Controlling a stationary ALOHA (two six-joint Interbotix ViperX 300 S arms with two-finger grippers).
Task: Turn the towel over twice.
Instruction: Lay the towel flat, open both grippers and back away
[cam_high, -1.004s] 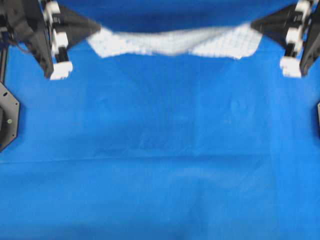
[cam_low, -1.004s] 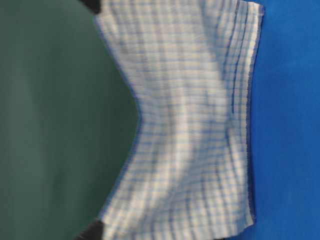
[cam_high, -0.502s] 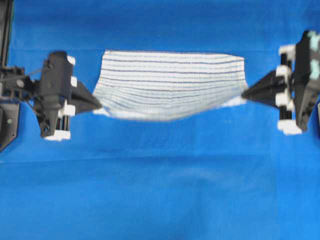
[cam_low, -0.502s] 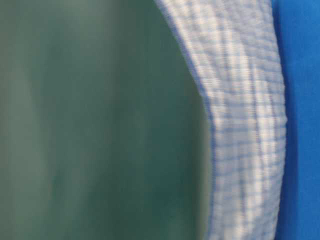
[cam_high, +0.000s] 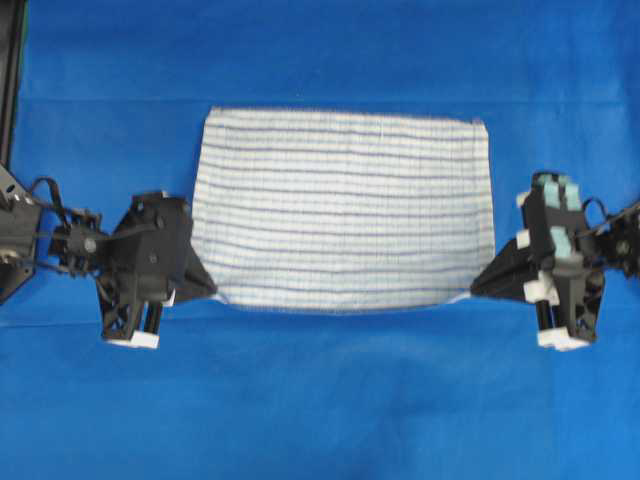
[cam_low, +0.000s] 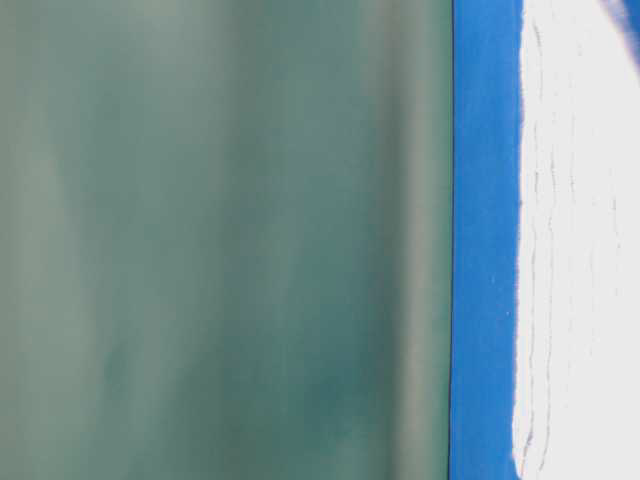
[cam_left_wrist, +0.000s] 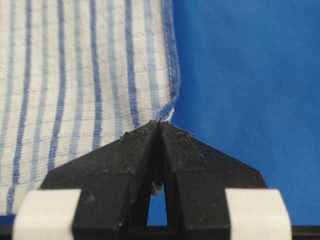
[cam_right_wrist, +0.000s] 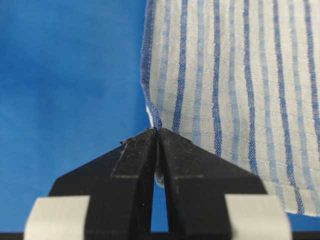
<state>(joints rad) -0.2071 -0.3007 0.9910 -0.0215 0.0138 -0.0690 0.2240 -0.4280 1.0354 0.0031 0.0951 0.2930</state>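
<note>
The towel (cam_high: 345, 205), white with thin dark-blue and light-blue stripes, is spread over the middle of the table in the overhead view, its near edge still held up. My left gripper (cam_high: 212, 290) is shut on its near left corner. My right gripper (cam_high: 474, 291) is shut on its near right corner. In the left wrist view the black fingertips (cam_left_wrist: 142, 137) pinch the hemmed corner of the towel (cam_left_wrist: 75, 75). The right wrist view shows the same pinch, the fingertips (cam_right_wrist: 172, 140) closed on the towel (cam_right_wrist: 235, 75) at its corner. The table-level view shows the towel (cam_low: 585, 250) as a bright white band on the table top.
A plain blue tablecloth (cam_high: 320, 400) covers the whole table. The towel's near edge sags slightly between the two held corners. A black frame piece (cam_high: 8, 250) stands at the left edge, behind the left arm. A green wall (cam_low: 220, 240) backs the table.
Both grippers have drawn the towel's held corners from the far side toward the near side. The towel has gone from hanging stretched between the grippers to being partly laid down, its near edge still held up.
</note>
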